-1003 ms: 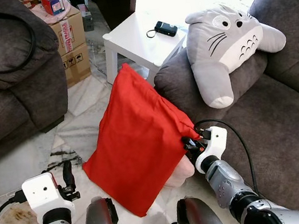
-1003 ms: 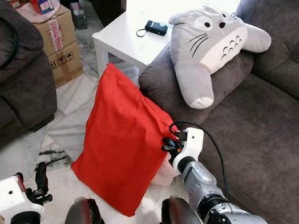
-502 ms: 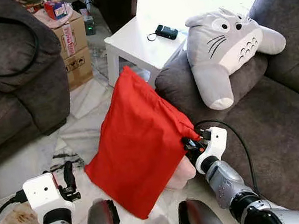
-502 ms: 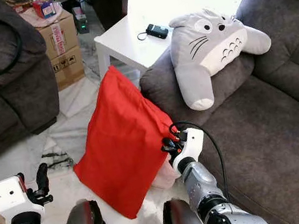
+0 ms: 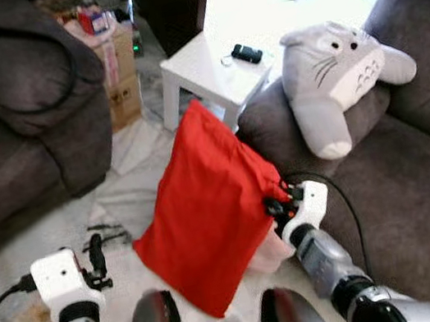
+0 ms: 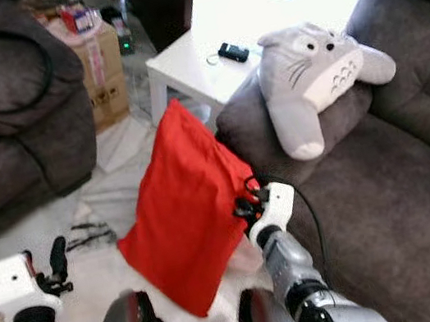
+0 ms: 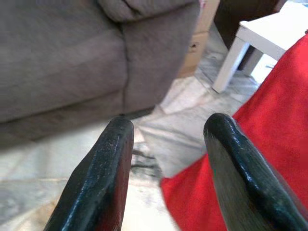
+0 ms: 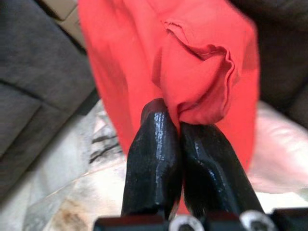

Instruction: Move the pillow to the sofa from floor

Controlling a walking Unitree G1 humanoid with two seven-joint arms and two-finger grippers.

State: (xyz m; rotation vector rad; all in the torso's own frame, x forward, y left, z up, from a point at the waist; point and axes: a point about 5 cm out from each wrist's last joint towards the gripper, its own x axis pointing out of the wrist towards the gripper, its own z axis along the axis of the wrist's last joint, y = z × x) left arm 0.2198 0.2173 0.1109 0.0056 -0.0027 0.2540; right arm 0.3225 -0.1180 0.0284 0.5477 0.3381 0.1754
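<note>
A red pillow point(image 5: 211, 207) hangs tilted above the marble floor, leaning toward the grey sofa's armrest point(image 5: 276, 129). My right gripper point(image 5: 273, 204) is shut on a bunched fold at the pillow's right edge point(image 8: 199, 89); in the right wrist view the two black fingers point(image 8: 154, 144) press together on the red cloth. My left gripper point(image 5: 96, 250) stands open low at the left, apart from the pillow, with its fingers point(image 7: 108, 163) spread and nothing between them. The red pillow point(image 7: 260, 139) lies just beyond the left gripper's far finger.
A grey plush toy point(image 5: 334, 77) lies on the sofa's armrest. A white side table point(image 5: 216, 73) with a small black device point(image 5: 247, 53) stands behind the pillow. A second dark sofa point(image 5: 16, 121) and cardboard boxes point(image 5: 118, 61) are at the left. A pale pink thing point(image 5: 272, 247) lies under the pillow.
The view has shifted and blurred as the camera moved. The pillow stays held in my right gripper, slightly higher. The left gripper keeps its place.
</note>
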